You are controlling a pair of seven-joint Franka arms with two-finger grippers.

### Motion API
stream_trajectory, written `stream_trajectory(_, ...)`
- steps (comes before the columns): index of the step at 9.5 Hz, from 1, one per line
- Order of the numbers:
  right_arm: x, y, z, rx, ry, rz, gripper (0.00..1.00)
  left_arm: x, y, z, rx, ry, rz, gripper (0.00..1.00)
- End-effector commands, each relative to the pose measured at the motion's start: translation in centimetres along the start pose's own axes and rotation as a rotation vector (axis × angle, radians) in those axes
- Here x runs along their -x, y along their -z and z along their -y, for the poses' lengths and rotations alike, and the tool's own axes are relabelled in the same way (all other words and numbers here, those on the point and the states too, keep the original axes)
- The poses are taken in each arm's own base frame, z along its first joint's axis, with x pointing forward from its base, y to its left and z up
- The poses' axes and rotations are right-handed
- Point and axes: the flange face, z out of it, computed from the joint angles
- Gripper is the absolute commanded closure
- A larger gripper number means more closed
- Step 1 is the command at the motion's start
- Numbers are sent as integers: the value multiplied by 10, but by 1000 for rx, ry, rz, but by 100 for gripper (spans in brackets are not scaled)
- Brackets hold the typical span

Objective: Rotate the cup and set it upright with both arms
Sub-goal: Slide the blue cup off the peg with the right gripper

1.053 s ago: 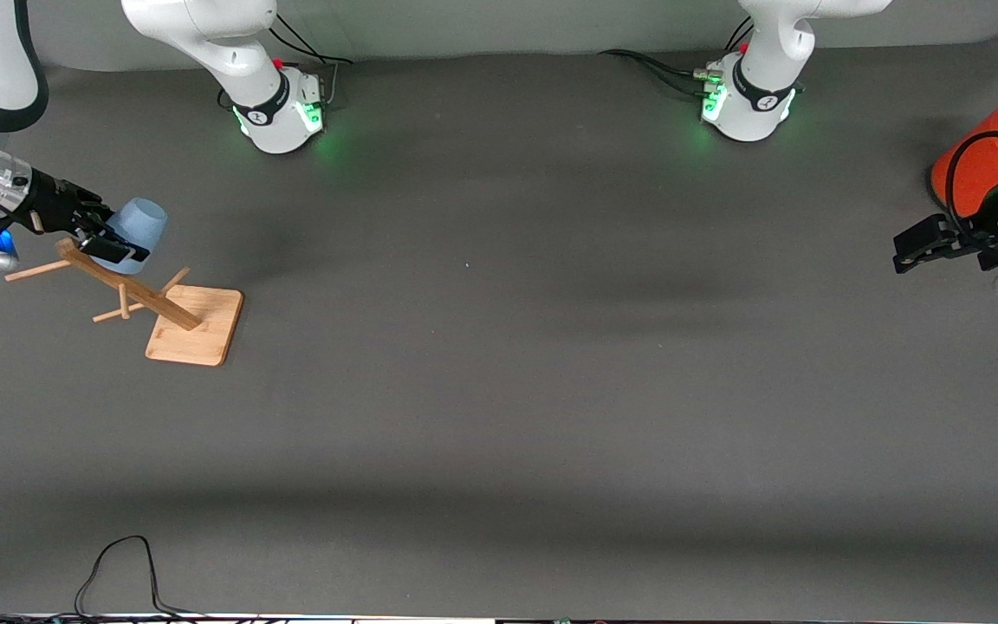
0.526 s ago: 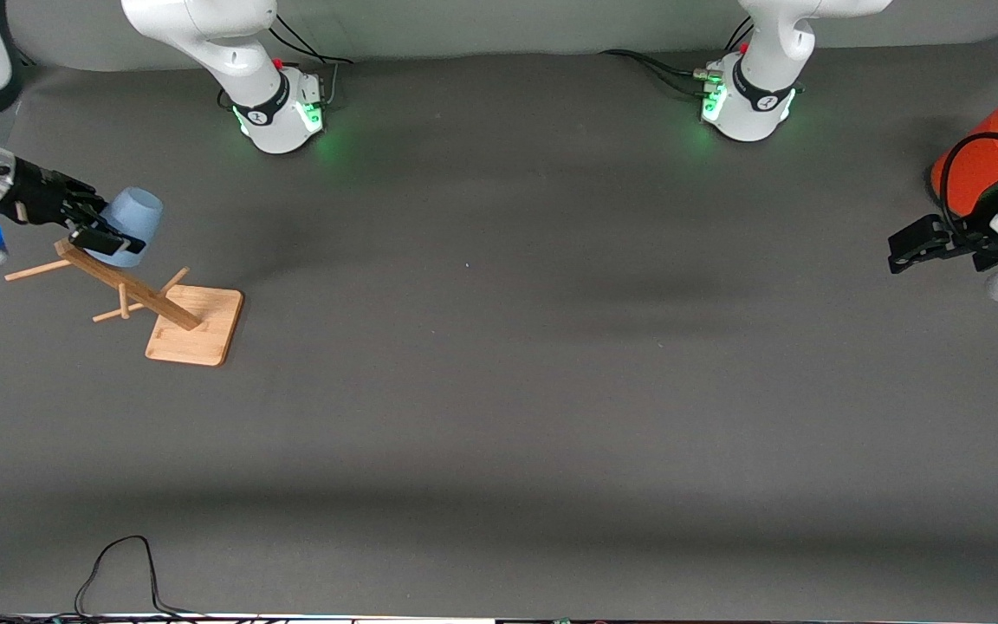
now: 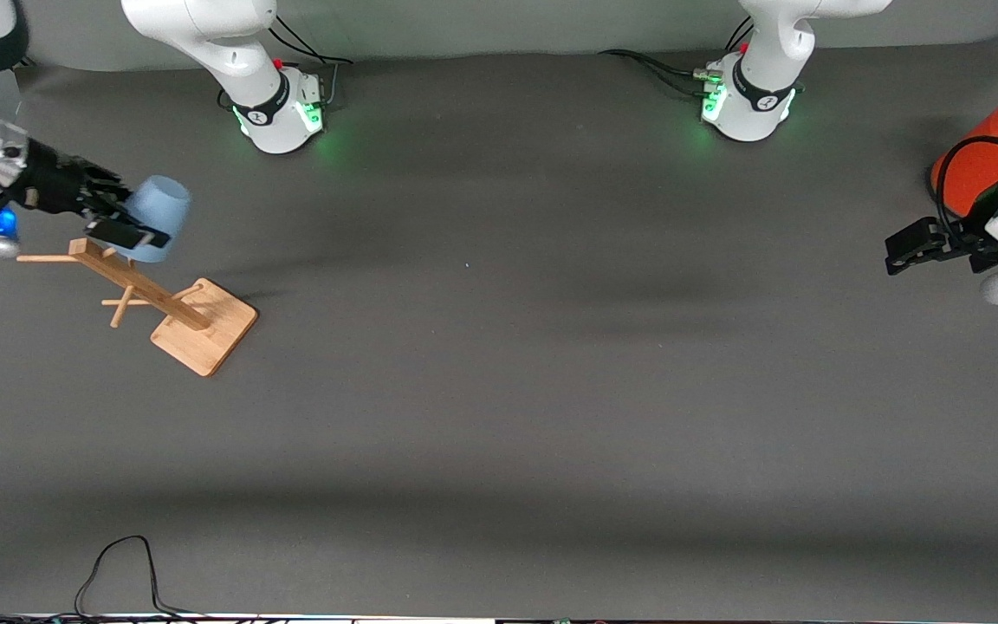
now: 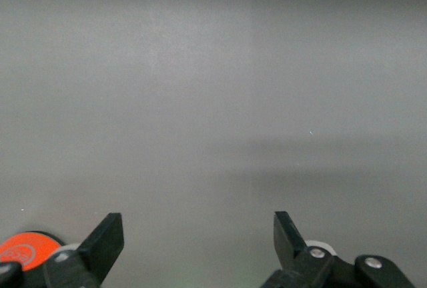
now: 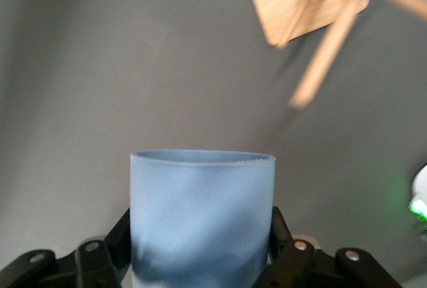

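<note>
The light-blue cup [image 3: 158,215] hangs tilted in the air over the top of a wooden peg rack [image 3: 140,283], its narrower end pointing up and away from the wrist. My right gripper [image 3: 139,225] is shut on it, one black finger on each side of the cup [image 5: 202,211] in the right wrist view, where the right gripper [image 5: 201,235] fills the lower edge. My left gripper [image 3: 897,250] waits open and holds nothing at the left arm's end of the table, high over bare mat; the left wrist view shows the left gripper [image 4: 198,231] with its jaws wide apart.
The rack's square wooden base [image 3: 205,328] rests on the mat at the right arm's end, its base [image 5: 300,5] also in the right wrist view. An orange-red cylinder [image 3: 974,163] with a grey lid stands beside the left arm. A black cable [image 3: 118,563] loops near the table's front edge.
My right gripper has carried the cup a little toward the table's middle. The wooden rack has turned and shifted slightly. The left gripper has barely moved.
</note>
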Motion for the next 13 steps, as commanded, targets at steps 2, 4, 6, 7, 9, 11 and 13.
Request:
stream_trajectory(2, 76, -12, 86, -74, -75, -30, 42, 1, 2, -5, 2, 3, 6, 0)
stream_trajectory(4, 125, -48, 154, -106, -38, -42, 41, 1, 3, -8, 2, -3, 6, 0)
stream_trajectory(6, 166, -110, 209, -106, -92, -113, 41, 2, 4, -10, 4, -7, 8, 0)
stream_trajectory(7, 185, -142, 229, -102, -152, -136, 42, 2, 6, -12, 4, -16, 3, 0)
stream_trajectory(9, 228, -213, 246, -74, -222, -183, 41, 3, -1, -30, -5, -44, 18, 0)
stream_trajectory(11, 267, -288, 245, -38, -337, -233, 41, 5, -2, -28, 0, -44, 39, 0)
stream_trajectory(13, 295, -365, 228, -1, -496, -284, 41, 8, -4, -23, 9, -45, 67, 0)
